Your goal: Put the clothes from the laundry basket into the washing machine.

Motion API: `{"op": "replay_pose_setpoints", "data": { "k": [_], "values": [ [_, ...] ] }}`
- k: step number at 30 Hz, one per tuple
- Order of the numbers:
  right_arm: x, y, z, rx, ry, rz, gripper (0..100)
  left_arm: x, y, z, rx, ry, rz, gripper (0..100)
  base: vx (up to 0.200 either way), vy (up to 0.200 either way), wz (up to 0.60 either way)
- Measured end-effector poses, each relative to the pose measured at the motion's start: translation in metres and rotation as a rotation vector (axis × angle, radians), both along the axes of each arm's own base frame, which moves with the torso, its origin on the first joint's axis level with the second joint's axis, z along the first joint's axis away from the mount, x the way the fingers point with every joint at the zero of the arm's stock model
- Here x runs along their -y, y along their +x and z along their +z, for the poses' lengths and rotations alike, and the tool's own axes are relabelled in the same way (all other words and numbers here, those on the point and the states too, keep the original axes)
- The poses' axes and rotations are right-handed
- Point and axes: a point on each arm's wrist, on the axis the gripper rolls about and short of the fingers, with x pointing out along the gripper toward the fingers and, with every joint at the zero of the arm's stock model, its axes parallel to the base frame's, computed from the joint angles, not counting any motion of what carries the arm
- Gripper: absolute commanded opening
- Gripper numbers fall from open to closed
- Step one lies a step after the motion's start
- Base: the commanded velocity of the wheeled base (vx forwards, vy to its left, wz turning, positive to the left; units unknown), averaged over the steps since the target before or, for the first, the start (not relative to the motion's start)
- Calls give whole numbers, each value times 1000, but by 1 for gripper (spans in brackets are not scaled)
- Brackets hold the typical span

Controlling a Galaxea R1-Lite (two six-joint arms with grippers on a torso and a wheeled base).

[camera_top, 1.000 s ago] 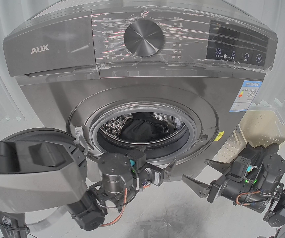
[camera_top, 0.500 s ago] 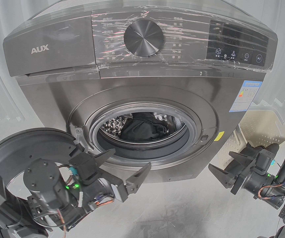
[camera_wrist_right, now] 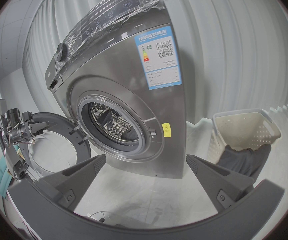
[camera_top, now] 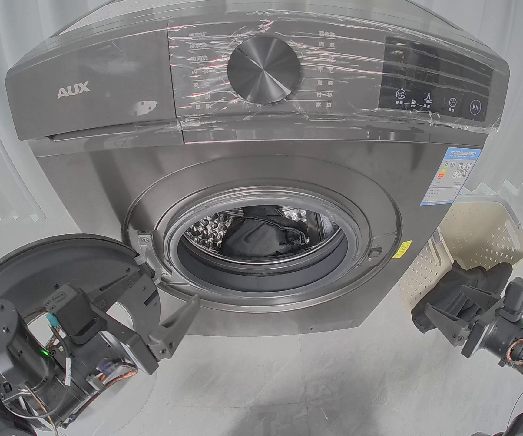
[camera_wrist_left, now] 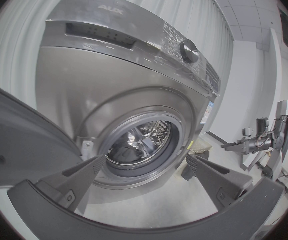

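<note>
The right gripper (camera_top: 444, 299), fingers wide and empty, hangs close before the dark cloth garment (camera_top: 455, 275) draped over the cream perforated plastic basket (camera_top: 485, 231).

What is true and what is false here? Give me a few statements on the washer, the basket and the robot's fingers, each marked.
1. The washer has its door open. True.
2. The drum is empty. False: dark clothes lie in the drum.
3. A dark garment hangs over the rim of the basket. True.
4. The right gripper clamps that garment. False: its fingers are spread apart with nothing between them.
5. The basket stands to the robot's left of the washer. False: it stands at the washer's right side.
</note>
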Motion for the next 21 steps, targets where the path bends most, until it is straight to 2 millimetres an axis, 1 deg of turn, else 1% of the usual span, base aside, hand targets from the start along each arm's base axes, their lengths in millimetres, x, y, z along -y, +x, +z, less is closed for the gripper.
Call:
{"op": "replay_pose_setpoints", "data": {
  "k": [4, 9, 16, 21],
  "values": [
    [10, -13, 3, -7, -6, -28, 100, -16, -3, -1, 16, 24, 59, 100, -200, 0, 0],
    [23, -32, 5, -7, -13, -70, 100, -29, -9, 4, 38, 50, 102, 100, -200, 0, 0],
    [41, -59, 8, 53, -18, -147, 100, -51, -29, 11, 55, 84, 153, 100, -200, 0, 0],
    [49, -77, 9, 114, -11, -188, 100, -67, -46, 11, 36, 108, 184, 100, -200, 0, 0]
  ]
}}
